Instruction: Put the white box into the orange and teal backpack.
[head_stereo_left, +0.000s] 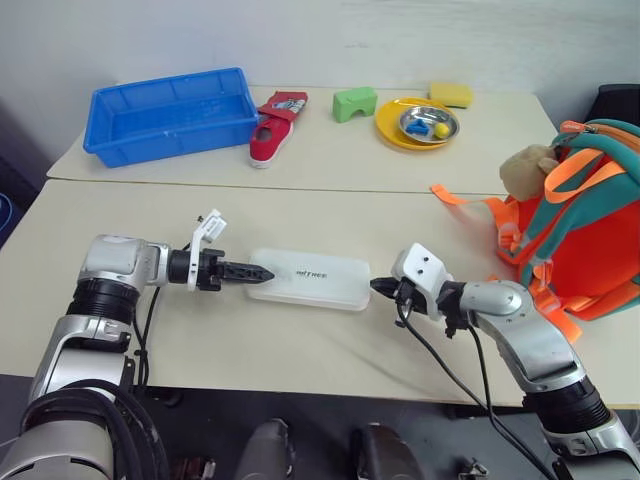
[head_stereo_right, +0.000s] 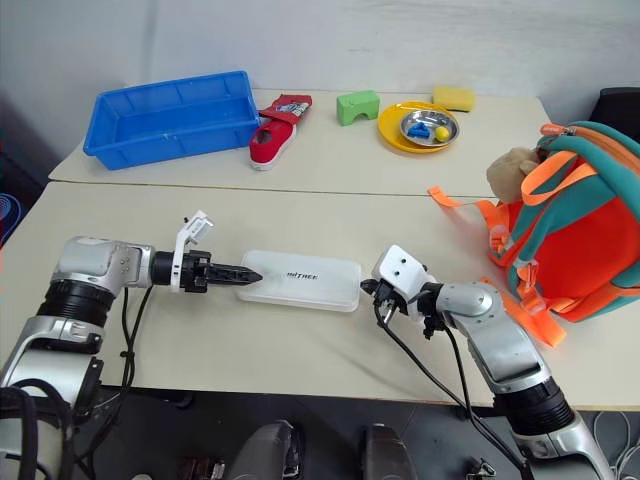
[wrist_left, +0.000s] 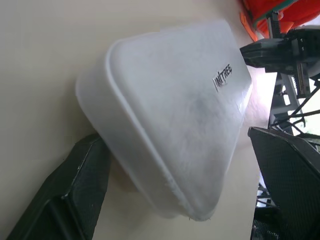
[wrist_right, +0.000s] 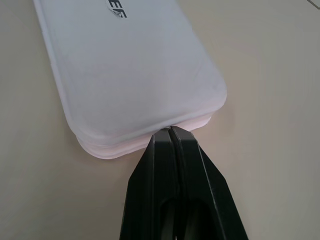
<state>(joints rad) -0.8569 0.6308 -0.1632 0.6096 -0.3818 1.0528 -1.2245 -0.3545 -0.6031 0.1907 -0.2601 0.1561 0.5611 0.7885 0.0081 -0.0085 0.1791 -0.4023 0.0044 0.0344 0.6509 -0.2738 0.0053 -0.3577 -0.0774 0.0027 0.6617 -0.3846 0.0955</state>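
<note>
The flat, elongated white plastic box (head_stereo_left: 309, 279) with rounded corners and small dark lettering lies flat on the pale beige desk (head_stereo_left: 300, 190), near its front edge and between the two arms. The bulky orange fabric backpack with teal trim (head_stereo_left: 585, 225) stands well apart from it at the desk's right side, a tan plush toy (head_stereo_left: 527, 170) hanging at its top and orange webbing straps trailing onto the desk.

The left tool (head_stereo_right: 247, 273) is at the box's left end. In the left wrist view its two black fingers (wrist_left: 65, 195) stand wide apart, one on each side of the box's corner — straddling it, not yet pinching. The right tool (wrist_right: 170, 131) is fully closed, fingers pressed together, with the tips touching the rim at the box's right end; it holds nothing and seems to be bracing the box.

The step in hand looks like securing a hold on the box, so the task is at an early stage — the box has not left the desk. The next move calls for the left tool to close firmly on the end it straddles. The smooth shell may slip, so the right tool's bracing should help. After that comes a lift and a carry across to the backpack, whose opening cannot be made out from here.
</note>
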